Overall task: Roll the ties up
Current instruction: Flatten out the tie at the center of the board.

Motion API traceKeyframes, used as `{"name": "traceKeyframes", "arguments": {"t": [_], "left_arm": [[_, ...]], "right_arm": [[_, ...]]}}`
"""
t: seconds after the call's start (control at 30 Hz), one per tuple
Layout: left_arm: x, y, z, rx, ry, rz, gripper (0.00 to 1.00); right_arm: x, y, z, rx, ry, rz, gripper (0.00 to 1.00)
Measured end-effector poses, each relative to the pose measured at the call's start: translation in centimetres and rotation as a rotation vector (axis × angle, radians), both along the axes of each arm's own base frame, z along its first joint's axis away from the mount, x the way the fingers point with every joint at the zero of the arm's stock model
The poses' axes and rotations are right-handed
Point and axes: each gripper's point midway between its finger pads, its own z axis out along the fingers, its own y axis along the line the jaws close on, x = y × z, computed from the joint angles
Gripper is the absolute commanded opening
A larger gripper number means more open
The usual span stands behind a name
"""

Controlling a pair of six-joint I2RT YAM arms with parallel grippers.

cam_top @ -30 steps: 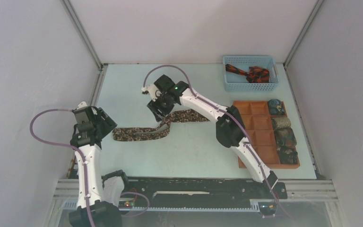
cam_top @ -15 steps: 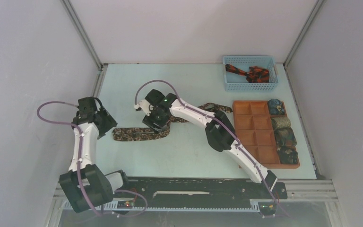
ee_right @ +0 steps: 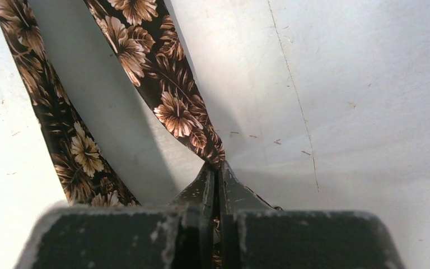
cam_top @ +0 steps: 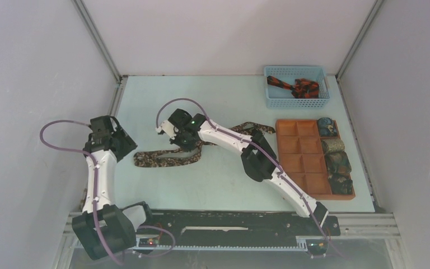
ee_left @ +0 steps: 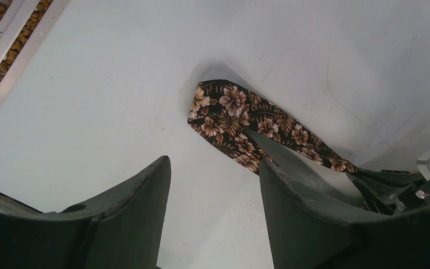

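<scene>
A dark brown tie (cam_top: 162,159) with a tan floral print lies stretched across the table, from near my left gripper to beside the tray. My right gripper (cam_top: 183,141) is shut on a fold of it near the middle; in the right wrist view the fabric (ee_right: 171,95) is pinched at the fingertips (ee_right: 217,171), with a second strand (ee_right: 61,129) alongside. My left gripper (cam_top: 124,147) hovers open just left of the tie's wide end (ee_left: 227,109), its fingers (ee_left: 140,196) holding nothing. A black and red-orange tie (cam_top: 295,87) lies in the blue basket (cam_top: 277,102).
The orange-brown tray (cam_top: 305,152) of square compartments stands at the right, with several rolled ties (cam_top: 336,162) in its right column. The blue basket stands at the back right corner. A metal frame rail (cam_top: 115,103) runs along the table's left edge.
My right gripper has come down onto the brown tie and shut on it. The left arm dipped slightly toward the tie's wide end, then held still.
</scene>
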Motion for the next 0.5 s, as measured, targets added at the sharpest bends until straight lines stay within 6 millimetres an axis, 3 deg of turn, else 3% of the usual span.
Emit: {"name": "traceKeyframes", "arguments": {"t": [0.33, 0.5], "left_arm": [[-0.2, -0.1, 0.8, 0.013, -0.036, 0.001, 0.65], [-0.5, 0.2, 1.7, 0.040, -0.070, 0.013, 0.65]], "right_arm": [[0.1, 0.5, 0.4, 0.001, -0.042, -0.039, 0.00], [0.2, 1.1, 3.0, 0.044, -0.069, -0.080, 0.00]]}}
